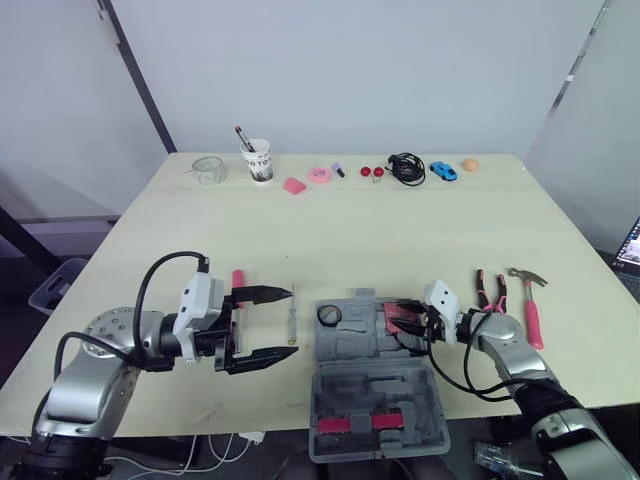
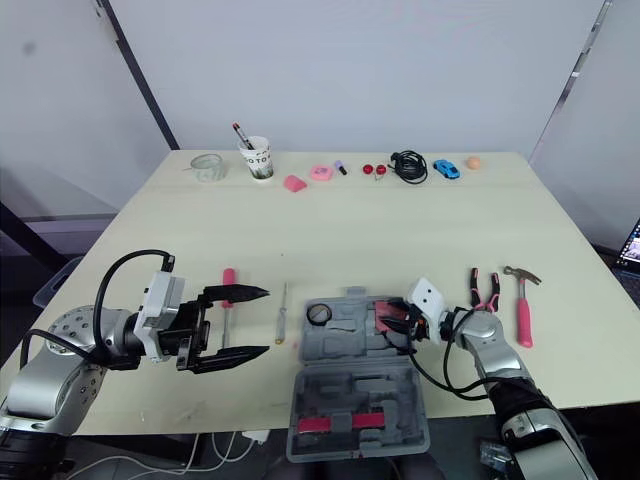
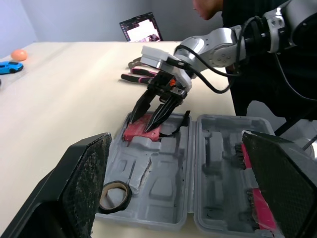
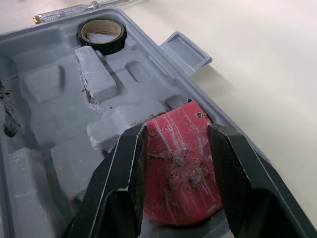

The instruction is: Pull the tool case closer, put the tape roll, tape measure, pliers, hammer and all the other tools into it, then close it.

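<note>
Right pincer (image 4: 177, 130) still gripped the tape measure (image 4: 181, 173) seated in the tool case (image 1: 350, 385); best move was releasing it, then lifting straight up, clear of the rim, before going for pliers (image 1: 491, 290).

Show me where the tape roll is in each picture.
Left eye view: tape roll in the tool case's far-left corner.
Right eye view: same corner.
Left wrist view: case end opposite the tape measure, at.
Right wrist view: corner past the tape measure.
Shared landmark: red tape measure.
</note>
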